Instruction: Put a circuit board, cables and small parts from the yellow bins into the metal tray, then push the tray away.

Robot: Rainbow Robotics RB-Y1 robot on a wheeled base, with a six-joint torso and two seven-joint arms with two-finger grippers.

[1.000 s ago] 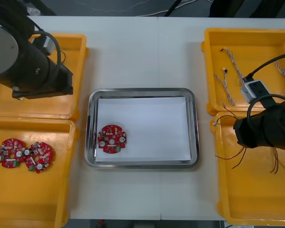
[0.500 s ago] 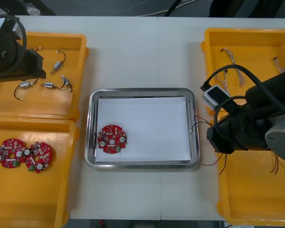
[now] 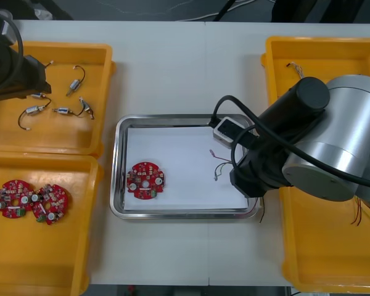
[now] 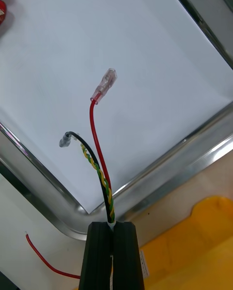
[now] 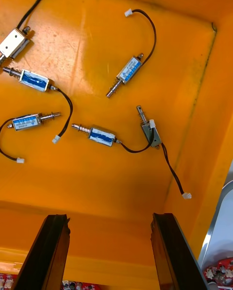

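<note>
Light surface (image 3: 172, 68) carries four yellow bins (image 3: 268, 61) and one metal tray (image 3: 114, 179) between them. Nearest you, two circuit boards (image 3: 13, 198) lie in the near left bin (image 3: 37, 259); a third board (image 3: 145, 180) sits in the tray. Your right claw (image 4: 112, 224), pinching one red and yellow cable (image 4: 99, 164), has swung in from the right bins to the tray's right edge; its wrist view shows that pinch, which the front view hides. Farther off, your left claw (image 5: 110, 217) stands spread above six small metal parts (image 5: 128, 72) in the far left bin (image 3: 61, 139).
</note>
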